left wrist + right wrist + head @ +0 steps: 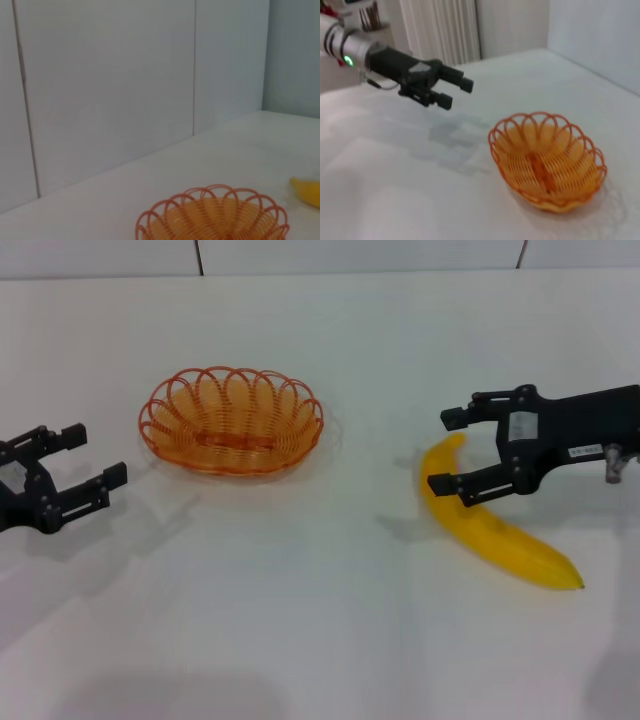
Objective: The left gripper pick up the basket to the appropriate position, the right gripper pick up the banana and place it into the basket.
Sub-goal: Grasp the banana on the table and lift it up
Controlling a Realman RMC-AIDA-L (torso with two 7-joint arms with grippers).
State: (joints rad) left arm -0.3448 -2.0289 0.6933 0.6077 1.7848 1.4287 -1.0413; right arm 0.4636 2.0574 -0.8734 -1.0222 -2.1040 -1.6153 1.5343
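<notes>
On table [320, 640]: basket [231, 420], banana [495, 525].
Left gripper [88, 460] spread beside basket; right gripper [452, 452] spread above banana tip.

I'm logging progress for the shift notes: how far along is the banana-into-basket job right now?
Nothing looks finished yet. The basket sits empty on the table, and the left gripper is open beside it, not touching. The right gripper is open above the upper end of the banana, which lies flat on the table. Left to do: grasp and position the basket, lift the banana, place it inside.

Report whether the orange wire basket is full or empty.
Empty: the shallow orange wire basket shows only its bare wire bottom; the yellow banana lies on the table.
</notes>
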